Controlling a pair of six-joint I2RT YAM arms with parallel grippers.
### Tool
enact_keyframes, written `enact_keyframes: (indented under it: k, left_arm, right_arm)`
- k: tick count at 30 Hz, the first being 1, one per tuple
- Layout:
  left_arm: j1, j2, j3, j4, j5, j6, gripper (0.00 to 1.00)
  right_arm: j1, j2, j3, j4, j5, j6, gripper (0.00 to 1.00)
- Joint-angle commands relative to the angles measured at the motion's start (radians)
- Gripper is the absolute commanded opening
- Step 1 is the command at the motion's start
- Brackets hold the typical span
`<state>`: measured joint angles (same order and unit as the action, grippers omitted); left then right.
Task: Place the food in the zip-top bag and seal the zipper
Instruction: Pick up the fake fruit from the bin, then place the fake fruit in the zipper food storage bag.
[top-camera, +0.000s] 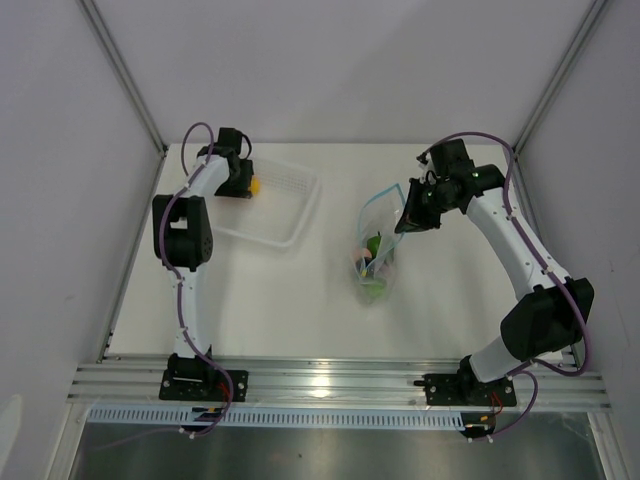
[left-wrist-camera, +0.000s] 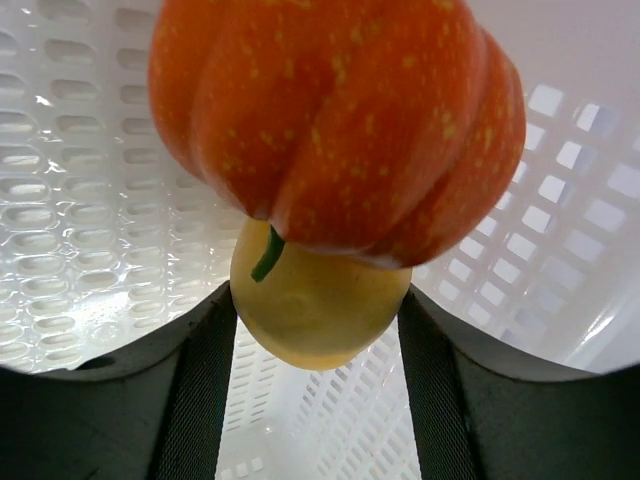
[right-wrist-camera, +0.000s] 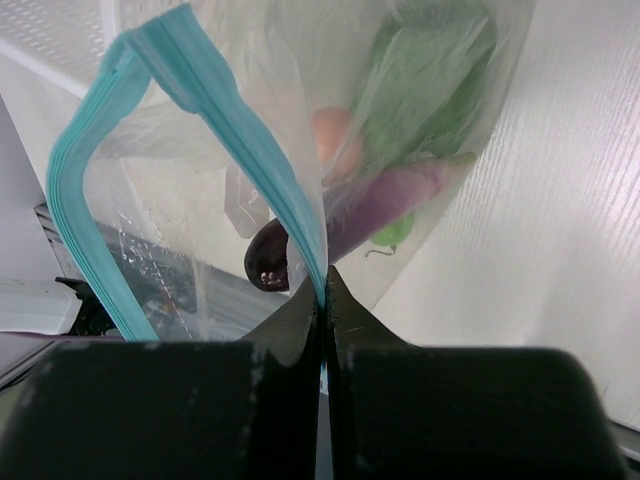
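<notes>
My left tool (left-wrist-camera: 315, 300) pinches the lemon (left-wrist-camera: 315, 330) in the far-left tray (left-wrist-camera: 80, 200), where the leaning pumpkin (left-wrist-camera: 340, 110) could tumble on lifting; my right tool (right-wrist-camera: 322, 300), clamped on the zipper (right-wrist-camera: 240, 130), holds the zip-top bag (top-camera: 375, 255) right of the bench (top-camera: 290, 320) centre.

Left arm (top-camera: 185, 310) and right arm (top-camera: 515, 245) match — white tubular links, bulky black joint housings, black bases (top-camera: 205, 383). Thin purple cables (top-camera: 511, 170) loop alongside; the fingers (left-wrist-camera: 195, 400) are matte black.

Left hand (left-wrist-camera: 318, 310) part-spread, right hand (right-wrist-camera: 323, 295) pinched
</notes>
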<state>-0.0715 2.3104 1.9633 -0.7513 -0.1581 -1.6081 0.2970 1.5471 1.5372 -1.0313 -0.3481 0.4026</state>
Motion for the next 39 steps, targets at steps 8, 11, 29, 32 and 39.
enact_keyframes:
  k: [8, 11, 29, 32, 39]
  left_arm:
    - [0.006, 0.000, 0.040, 0.049, 0.005, 0.069, 0.32]
    - [-0.002, -0.017, 0.036, 0.069, 0.038, 0.126, 0.20]
    - [-0.160, -0.413, -0.193, 0.334, 0.467, 0.692, 0.00]
    - [-0.207, -0.485, -0.167, 0.342, 0.555, 0.816, 0.01]
    - [-0.402, -0.632, -0.176, 0.348, 0.742, 0.978, 0.11]
  right_arm:
    - [-0.009, -0.042, 0.004, 0.022, -0.002, -0.010, 0.00]
    - [-0.010, -0.039, 0.014, 0.020, 0.006, -0.008, 0.00]
    - [-0.016, -0.039, 0.026, 0.036, 0.035, -0.004, 0.00]
    - [-0.016, -0.033, 0.026, 0.039, 0.029, 0.001, 0.00]
    - [-0.016, -0.019, 0.024, 0.069, -0.025, 0.030, 0.00]
